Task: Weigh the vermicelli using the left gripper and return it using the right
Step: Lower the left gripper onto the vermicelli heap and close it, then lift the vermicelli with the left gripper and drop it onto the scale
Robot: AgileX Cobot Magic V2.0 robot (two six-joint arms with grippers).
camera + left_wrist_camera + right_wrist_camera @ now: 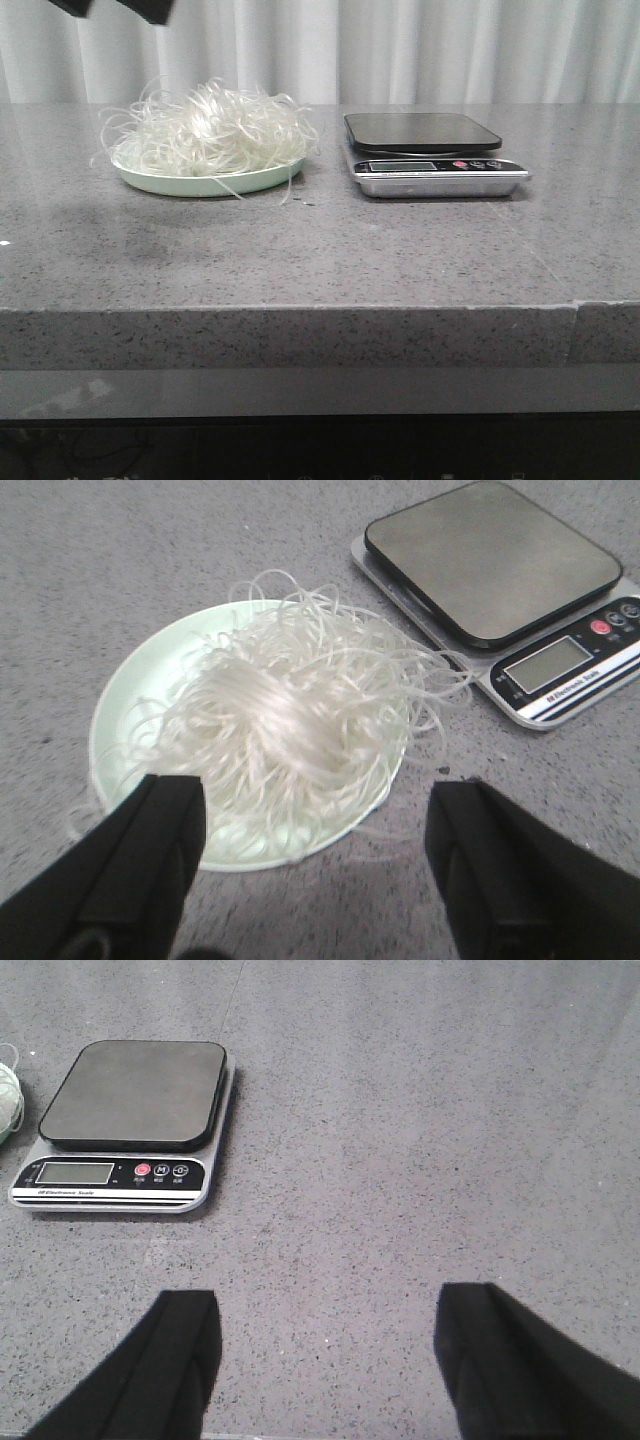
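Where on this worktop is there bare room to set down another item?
Bare stone lies in front of the plate and scale, and right of the scale. The gap between them is narrow, with vermicelli strands straying over the rim.

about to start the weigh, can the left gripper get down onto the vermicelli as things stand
Probably yes: the left gripper hangs open above the vermicelli, which lies uncovered on the green plate, nothing between them.

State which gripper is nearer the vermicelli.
Left. The left gripper hangs open just above the vermicelli; the right gripper is open over bare table beyond the scale.
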